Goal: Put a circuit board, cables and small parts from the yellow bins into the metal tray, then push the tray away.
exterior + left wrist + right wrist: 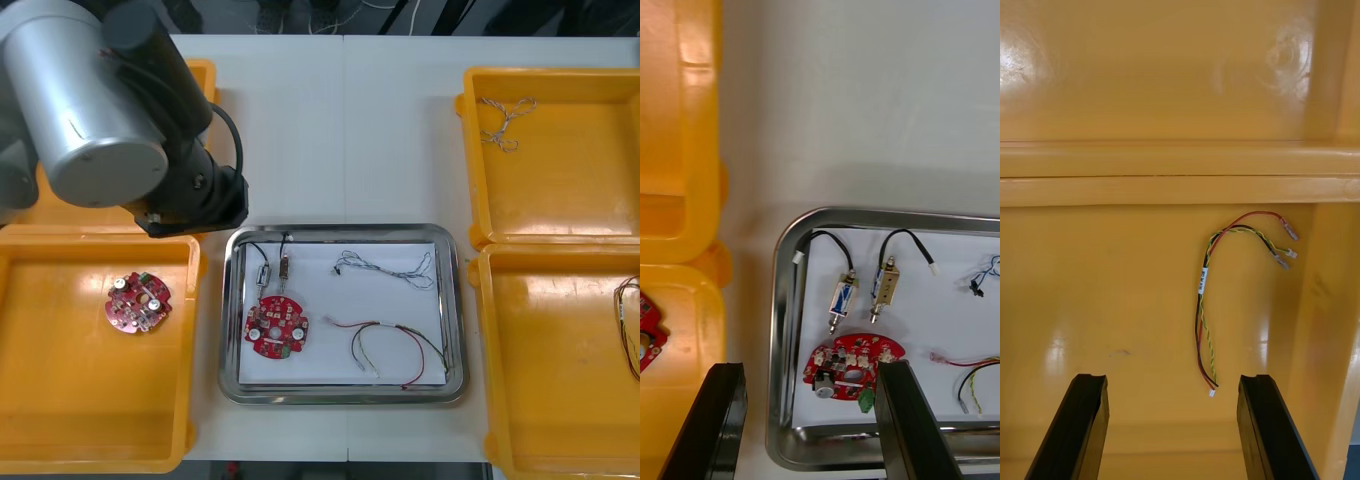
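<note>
Circuit board [852,365], small metal parts [842,296] — in tray [787,300]

A "2" on one small metal part, small white tag [1202,281] on the red and yellow cable [1199,326], print unreadable

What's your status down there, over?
Left tool open over metal tray, left side; right tool open above red and yellow cable in yellow bin. Tray holds circuit board, cables, small metal parts. Nothing blocks it.
</note>
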`<state>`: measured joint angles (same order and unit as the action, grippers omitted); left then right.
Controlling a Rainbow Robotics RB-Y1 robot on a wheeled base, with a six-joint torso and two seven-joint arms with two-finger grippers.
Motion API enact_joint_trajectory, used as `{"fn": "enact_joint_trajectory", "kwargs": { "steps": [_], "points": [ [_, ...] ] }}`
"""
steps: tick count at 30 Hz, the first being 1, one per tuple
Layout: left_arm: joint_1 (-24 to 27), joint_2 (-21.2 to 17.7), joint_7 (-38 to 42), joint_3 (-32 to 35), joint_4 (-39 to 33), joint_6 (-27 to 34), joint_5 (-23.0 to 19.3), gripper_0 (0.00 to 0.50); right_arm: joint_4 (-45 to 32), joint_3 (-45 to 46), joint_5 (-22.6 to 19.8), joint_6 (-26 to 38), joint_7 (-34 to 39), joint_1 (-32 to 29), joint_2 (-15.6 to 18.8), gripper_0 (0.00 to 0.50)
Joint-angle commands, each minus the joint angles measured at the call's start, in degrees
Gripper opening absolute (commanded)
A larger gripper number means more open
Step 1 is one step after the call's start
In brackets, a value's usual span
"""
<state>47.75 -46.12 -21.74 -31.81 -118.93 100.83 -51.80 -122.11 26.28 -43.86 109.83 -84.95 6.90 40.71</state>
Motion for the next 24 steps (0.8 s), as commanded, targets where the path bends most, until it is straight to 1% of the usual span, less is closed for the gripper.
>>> {"fn": "enact_joint_trajectory", "kwargs": {
  "steps": [1,3,6,14,19,22,24],
  "points": [
    [-2.0,-5.1,-2.3,6.1,-2.1,1.4,-3.7,0.500,-2.3,0.6,-0.2,0.2,3.4,-0.8,-0.5,0.500],
    [-3.9,-6.5,-4.8,9.1,-2.1,1.8,-5.2,0.500,-2.7,0.5,-0.4,0.2,3.4,-0.7,-0.1,0.500],
    [-5.9,-7.9,-7.6,11.8,-2.1,2.6,-5.9,0.500,-3.0,0.1,-0.8,0.2,3.4,-0.7,0.8,0.500],
    [-11.4,-10.1,-14.7,19.6,-2.4,6.3,-6.9,0.500,-3.4,-1.2,-2.4,0.2,3.4,-0.4,2.9,0.500],
    [-16.3,-11.3,-18.2,24.8,-3.9,7.1,-7.3,0.500,-4.0,-1.6,-3.8,0.2,3.2,-0.2,4.1,0.500],
    [-20.9,-11.8,-21.4,29.9,-5.1,7.2,-7.9,0.500,-4.6,-1.6,-6.2,0.2,3.5,0.6,5.3,0.500],
    [-22.9,-12.2,-22.8,32.2,-5.4,7.3,-8.1,0.500,-4.8,-1.5,-7.3,0.2,3.6,1.3,5.9,0.500]
  ]
}}
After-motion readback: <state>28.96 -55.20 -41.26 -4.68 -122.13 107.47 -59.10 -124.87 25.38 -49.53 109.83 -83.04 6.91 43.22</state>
